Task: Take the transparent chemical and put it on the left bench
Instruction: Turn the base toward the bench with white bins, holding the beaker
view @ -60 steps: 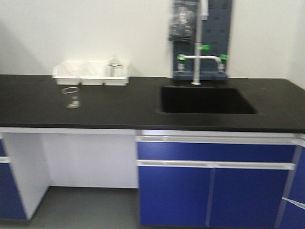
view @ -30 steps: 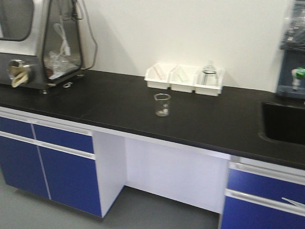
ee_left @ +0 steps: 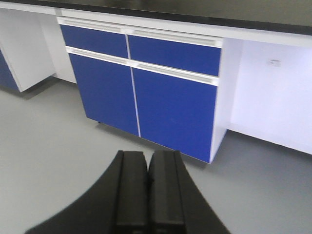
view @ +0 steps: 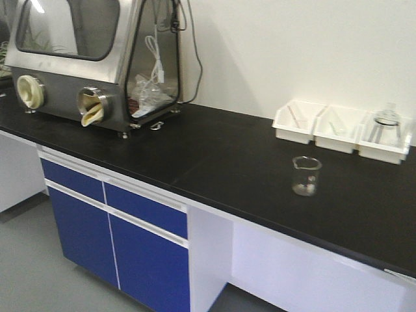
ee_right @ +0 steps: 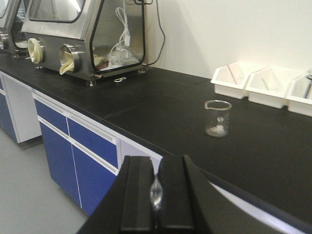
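Front-facing view — transparent chemical (view: 306,175) upright on left bench (view: 227,159); contents unclear.

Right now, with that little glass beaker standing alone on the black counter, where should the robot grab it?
Probably the straight side wall of the beaker, about mid-height, coming level from the front of the counter. It stands upright, open rim up, with white bins behind and nothing in front. The right tool is shut and must open first.
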`<state>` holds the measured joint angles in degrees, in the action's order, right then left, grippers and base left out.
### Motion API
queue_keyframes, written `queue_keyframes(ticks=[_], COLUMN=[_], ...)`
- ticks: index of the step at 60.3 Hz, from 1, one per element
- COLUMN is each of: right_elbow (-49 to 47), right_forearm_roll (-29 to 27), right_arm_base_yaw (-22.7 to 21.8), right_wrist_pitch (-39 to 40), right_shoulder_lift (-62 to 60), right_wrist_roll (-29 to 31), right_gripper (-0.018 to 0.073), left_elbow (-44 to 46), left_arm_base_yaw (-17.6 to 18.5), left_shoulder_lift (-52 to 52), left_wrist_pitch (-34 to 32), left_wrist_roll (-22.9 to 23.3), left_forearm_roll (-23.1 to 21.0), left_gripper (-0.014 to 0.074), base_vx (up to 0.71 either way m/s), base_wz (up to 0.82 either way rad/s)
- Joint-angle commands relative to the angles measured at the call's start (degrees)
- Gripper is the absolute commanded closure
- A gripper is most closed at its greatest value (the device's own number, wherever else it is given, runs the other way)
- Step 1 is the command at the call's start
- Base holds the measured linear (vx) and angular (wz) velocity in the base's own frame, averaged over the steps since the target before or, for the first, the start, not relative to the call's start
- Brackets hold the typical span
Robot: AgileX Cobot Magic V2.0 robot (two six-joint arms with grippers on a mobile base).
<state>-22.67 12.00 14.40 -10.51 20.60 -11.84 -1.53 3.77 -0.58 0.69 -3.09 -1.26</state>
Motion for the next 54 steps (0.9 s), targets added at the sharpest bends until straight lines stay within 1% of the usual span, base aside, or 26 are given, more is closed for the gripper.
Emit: queue_keyframes(ticks=[1,20,32,42,54], right_elbow=[-1.69,-1.69,-1.69,-1.69,-1.69], right_forearm_roll=[0.24,0.24,0.24,0.24,0.24], right_arm_base_yaw=[-0.23,-0.23,-0.23,-0.23,-0.23], right_wrist_pitch=[4.67,4.67,4.67,4.67,4.67], right_shoulder_lift=[0.37,0.37,0.37,0.37,0.37], right_wrist_roll=[0.34,0.34,0.34,0.34,0.34], right_gripper=[0.0562,0.0562,0.0562,0.0562,0.0562], left_elbow=[-0.93,-0.93,-0.93,-0.93,-0.93], left_arm_base_yaw=[0.10,0.10,0.10,0.10,0.10], left_shoulder_lift=[-1.10,-1.10,-1.10,-1.10,-1.10], left_wrist_pitch=[-4.49,-4.49,-4.49,-4.49,-4.49], left_wrist_roll=[0.45,0.45,0.45,0.45,0.45], left_forearm_roll=[-0.04,-0.04,-0.04,-0.04,-0.04], left_gripper=[0.0600,0.0600,0.0600,0.0600,0.0600], base_vx=[0.41,0.44,0.47,0.46,0.40], base_wz=[0.28,0.23,0.05,-0.26,-0.60])
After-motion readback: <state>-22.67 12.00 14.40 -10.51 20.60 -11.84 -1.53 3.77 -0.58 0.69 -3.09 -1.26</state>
